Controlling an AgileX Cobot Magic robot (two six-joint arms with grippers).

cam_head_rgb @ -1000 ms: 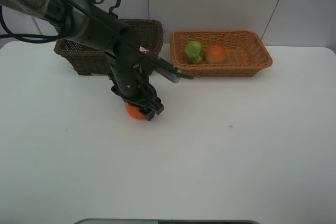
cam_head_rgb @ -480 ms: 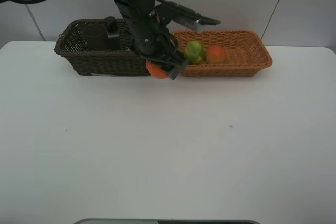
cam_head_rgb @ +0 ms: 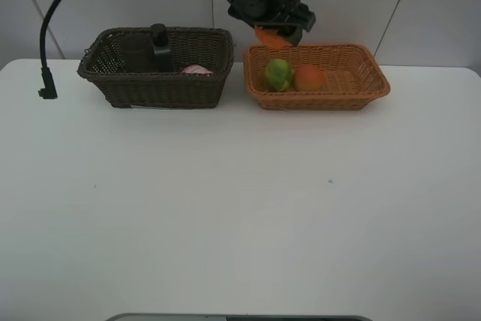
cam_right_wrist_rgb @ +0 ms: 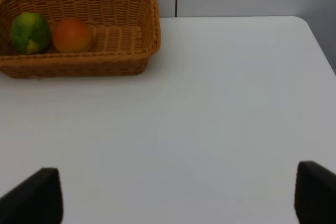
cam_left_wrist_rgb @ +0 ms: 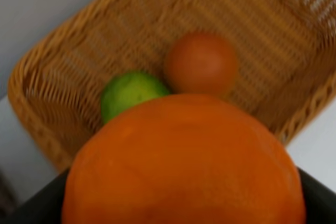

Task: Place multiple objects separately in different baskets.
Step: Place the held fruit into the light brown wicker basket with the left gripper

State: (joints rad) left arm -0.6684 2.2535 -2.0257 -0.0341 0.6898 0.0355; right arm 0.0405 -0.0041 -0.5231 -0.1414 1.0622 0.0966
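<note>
Orange over the light basket, drop coming up!

White table [cam_head_rgb: 240, 208] wide open; dark basket [cam_head_rgb: 154, 80] sits left of the light basket [cam_head_rgb: 353, 88]. Left gripper [cam_head_rgb: 274, 31] hangs above the light basket's back-left corner, jaws wide but clamped on the orange [cam_left_wrist_rgb: 184, 161], green-yellow fruit [cam_head_rgb: 277, 74] and red-orange fruit [cam_head_rgb: 308, 77] directly beneath, free weave to the right. Right gripper [cam_right_wrist_rgb: 178, 195] is spread, empty, over bare table.
</note>
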